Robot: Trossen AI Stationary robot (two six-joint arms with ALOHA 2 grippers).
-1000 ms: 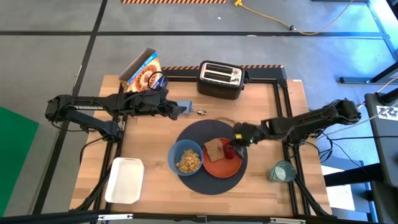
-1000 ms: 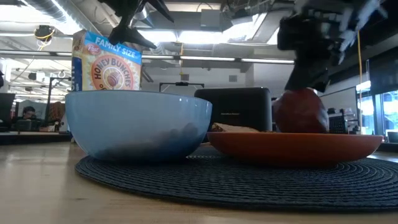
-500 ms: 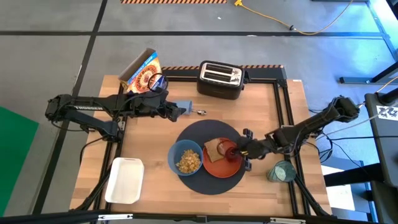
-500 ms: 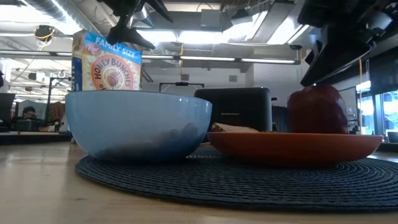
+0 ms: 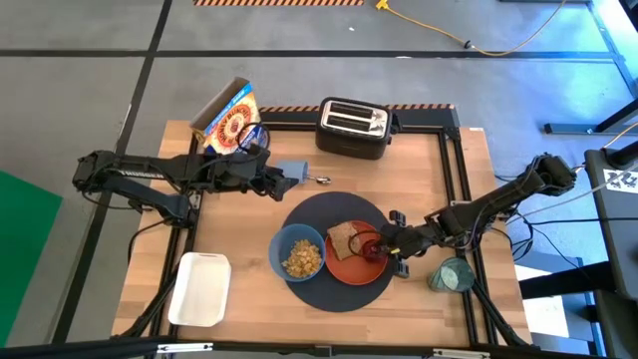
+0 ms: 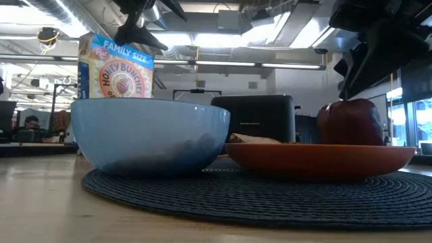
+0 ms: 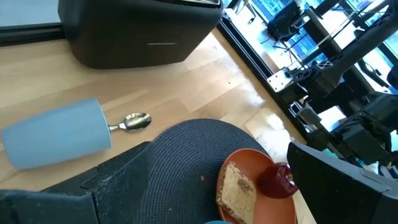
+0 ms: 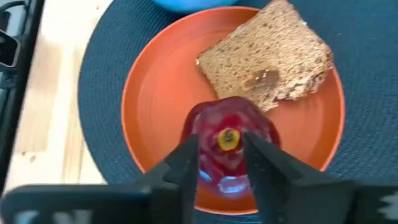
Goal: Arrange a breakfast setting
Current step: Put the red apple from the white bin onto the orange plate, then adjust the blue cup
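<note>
Fruit set down, grip loosening.
Right gripper (image 8: 221,163) now narrowly parted around small red fruit (image 5: 371,242) resting on orange plate (image 5: 344,267); left gripper (image 5: 291,179) wide, waiting.

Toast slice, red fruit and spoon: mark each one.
toast slice (image 8: 268,57), right wrist view, middle of its top face
red fruit (image 8: 229,134), right wrist view, around its stem end
spoon (image 7: 134,121), left wrist view, its bowl

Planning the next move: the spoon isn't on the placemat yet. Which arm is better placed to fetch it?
Left. The left pincer hangs open just beside the spoon, which lies off the placemat near the toaster. The right pincer is across the mat, at the fruit on the plate.
</note>
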